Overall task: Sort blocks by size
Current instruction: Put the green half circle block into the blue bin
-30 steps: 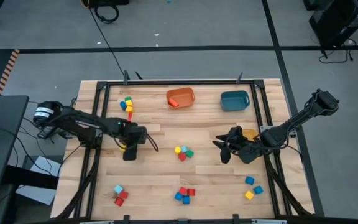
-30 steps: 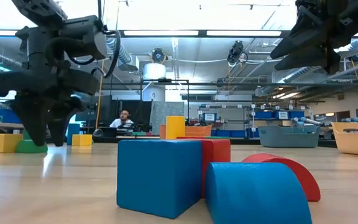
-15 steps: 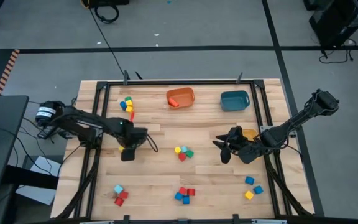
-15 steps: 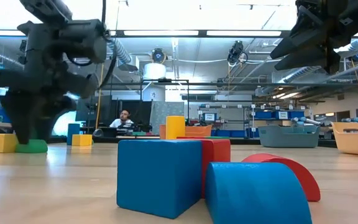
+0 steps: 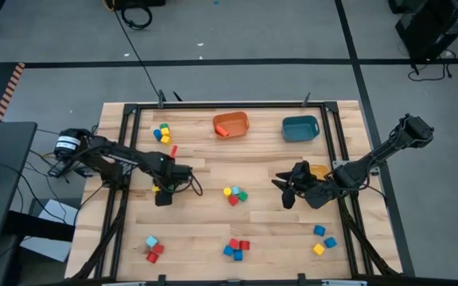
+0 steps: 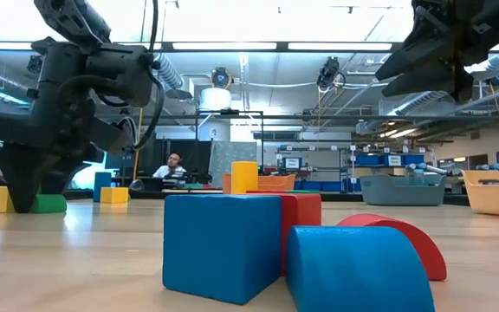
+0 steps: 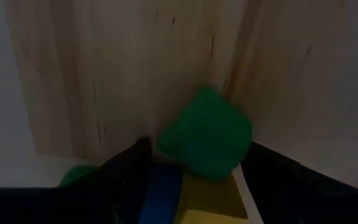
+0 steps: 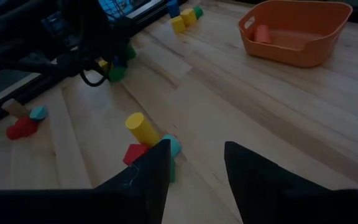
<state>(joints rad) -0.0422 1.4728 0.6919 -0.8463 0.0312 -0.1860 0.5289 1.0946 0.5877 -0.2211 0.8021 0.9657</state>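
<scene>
While the right gripper [image 5: 286,191] is waiting part-open over mid-table, the left gripper [image 5: 164,193] is straddling, fingers wide, a green block [image 7: 205,133] at the table's left, likely needing closure next.

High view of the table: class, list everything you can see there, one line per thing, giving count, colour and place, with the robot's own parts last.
Orange plastic bin: one, far edge, centre, a red piece inside.
Teal plastic bin: one, far edge, right of the orange one.
Yellow bin: one, mostly hidden behind the right arm.
Small coloured blocks: six loose clusters in red, blue, yellow, green and light blue, spread across the wooden table.
Left gripper: open, low over blocks at left.
Right gripper: empty, raised at right.
</scene>
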